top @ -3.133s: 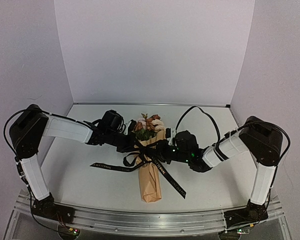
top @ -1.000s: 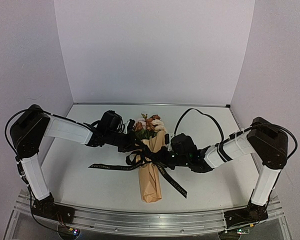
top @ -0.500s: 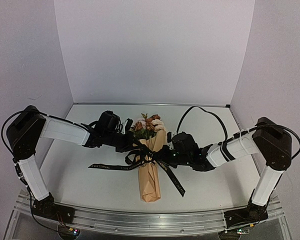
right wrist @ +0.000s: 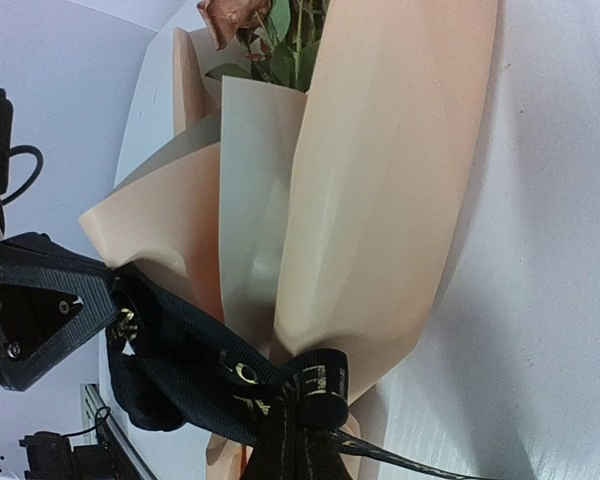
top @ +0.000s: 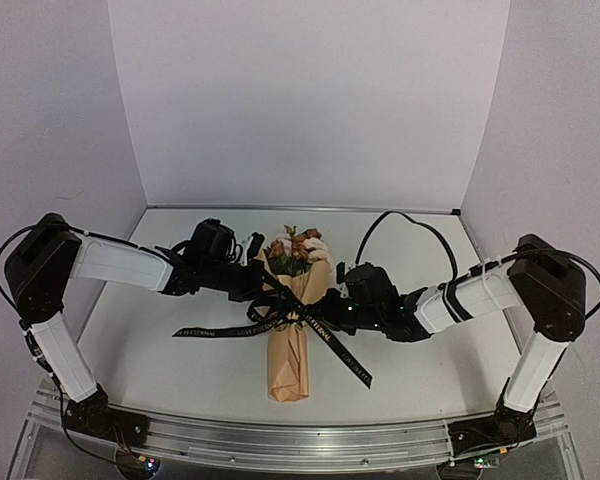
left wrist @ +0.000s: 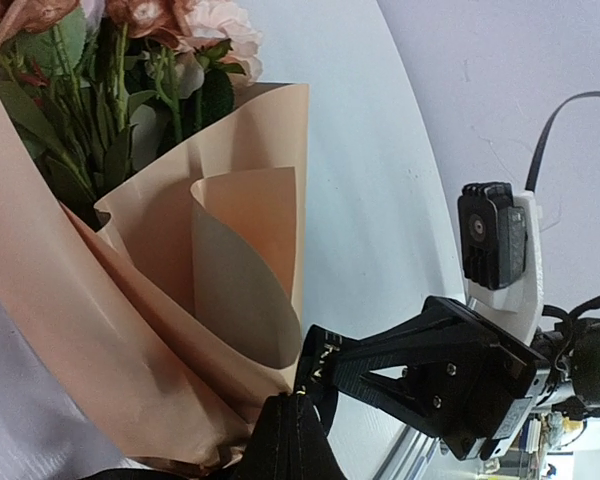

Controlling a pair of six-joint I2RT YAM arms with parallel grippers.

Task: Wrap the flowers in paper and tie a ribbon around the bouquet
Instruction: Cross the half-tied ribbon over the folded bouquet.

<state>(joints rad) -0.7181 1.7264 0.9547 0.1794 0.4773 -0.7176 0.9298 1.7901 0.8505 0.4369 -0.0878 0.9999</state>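
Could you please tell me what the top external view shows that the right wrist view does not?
Only the top external view shows the whole bouquet lying on the table and the ribbon tails trailing sideways. Only the right wrist view shows the paper's inner folds close up. Both show the blooms and the ribbon wrapped around the paper.

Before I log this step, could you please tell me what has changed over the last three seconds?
The left arm has drawn back leftward, cinching the ribbon tighter around the bouquet, whose narrow end swung slightly left. The ribbon's loops look smaller. Nothing was let go: the left fingers and right fingers stay shut on the ribbon. Its tails still lie across the table.
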